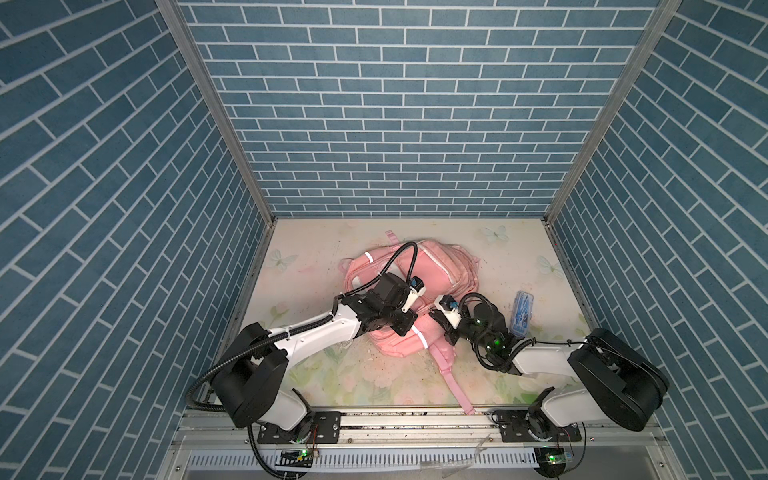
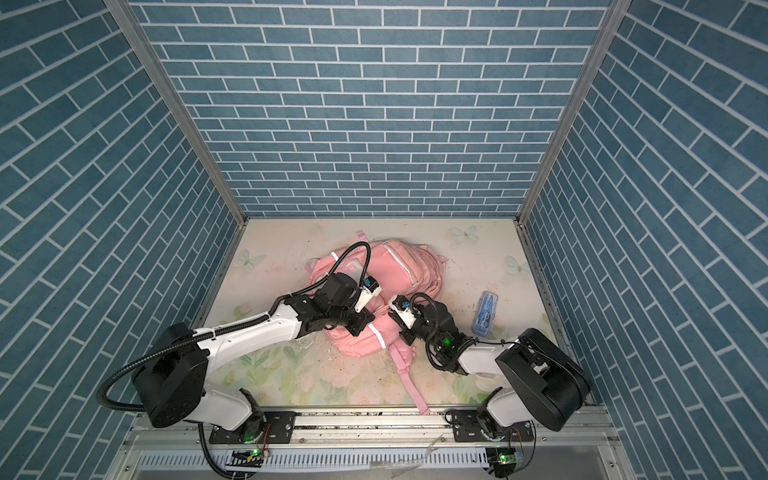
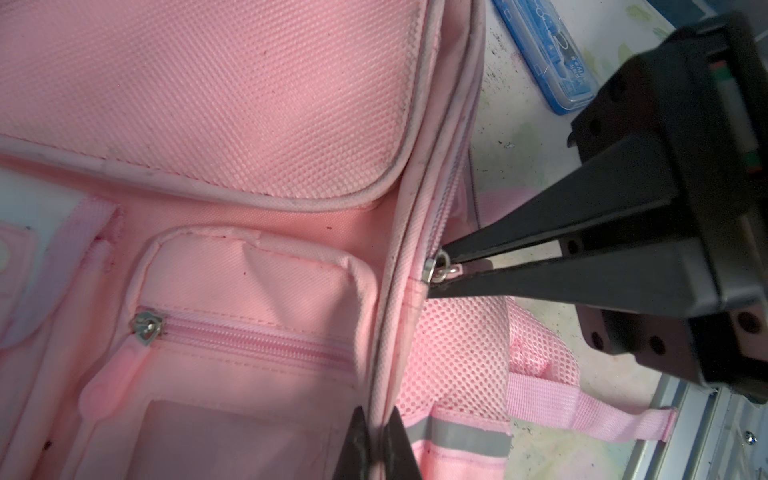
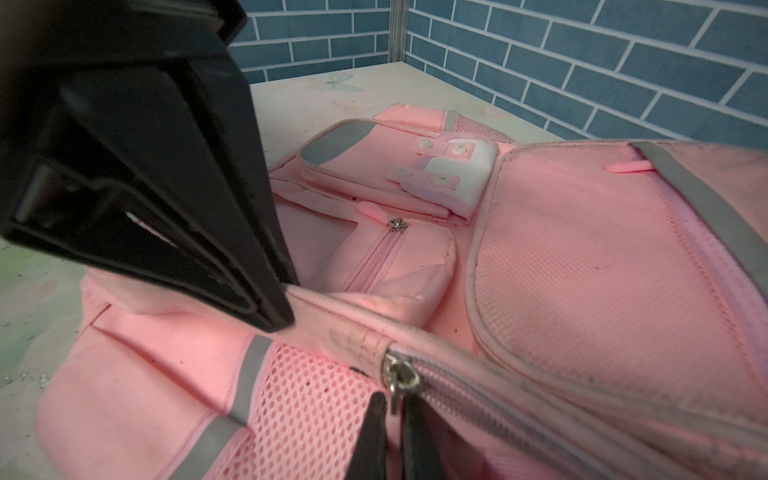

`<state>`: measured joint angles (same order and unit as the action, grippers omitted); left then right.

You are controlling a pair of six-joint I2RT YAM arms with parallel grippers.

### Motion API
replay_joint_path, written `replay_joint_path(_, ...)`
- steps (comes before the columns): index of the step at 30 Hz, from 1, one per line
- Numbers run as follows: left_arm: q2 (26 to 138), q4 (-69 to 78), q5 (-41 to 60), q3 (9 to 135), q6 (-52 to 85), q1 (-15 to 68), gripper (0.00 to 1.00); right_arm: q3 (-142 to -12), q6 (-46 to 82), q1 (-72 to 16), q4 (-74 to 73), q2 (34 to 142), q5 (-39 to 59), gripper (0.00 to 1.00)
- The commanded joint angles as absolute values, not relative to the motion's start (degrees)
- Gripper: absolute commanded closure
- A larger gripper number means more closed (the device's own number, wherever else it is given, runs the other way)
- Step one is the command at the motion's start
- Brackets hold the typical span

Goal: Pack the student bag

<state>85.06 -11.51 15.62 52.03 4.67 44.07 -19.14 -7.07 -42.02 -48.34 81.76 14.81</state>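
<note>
Hold on the bag [image 1: 434,270], seam and zip

My left gripper [image 3: 376,446] is closed hard on the raised seam [image 3: 390,332] along the bag's side. The fabric edge is squeezed between my two black fingertips [image 3: 355,442]. My right gripper [image 4: 392,419] is closed as well, nipping the small metal zip pull [image 3: 451,269] at the end of the long side zip. The slider [image 4: 401,376] sits just ahead of those tips. Both grips are near each other on the same edge of the bag.

In both top views the bag lies flat on the flowered table [image 1: 374,374], in the lower middle of the frame, front side up. One strap [image 1: 451,374] trails toward the bottom edge of the frame. A blue case [image 1: 521,313] lies on the table to the right of the bag, beside my right arm and clear of the bag.
</note>
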Motion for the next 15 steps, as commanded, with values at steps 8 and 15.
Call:
replay_joint_path(8,78.93,-15.99,11.85,49.89,2.00,40.66,1.00,-21.13,-2.59,-39.09,-40.39,78.12,9.23,1.00)
replay_joint_path(15,76.46,-20.95,5.27,48.30,-0.89,39.03,1.00,-25.96,1.85,-32.78,-30.22,77.16,6.11,1.00)
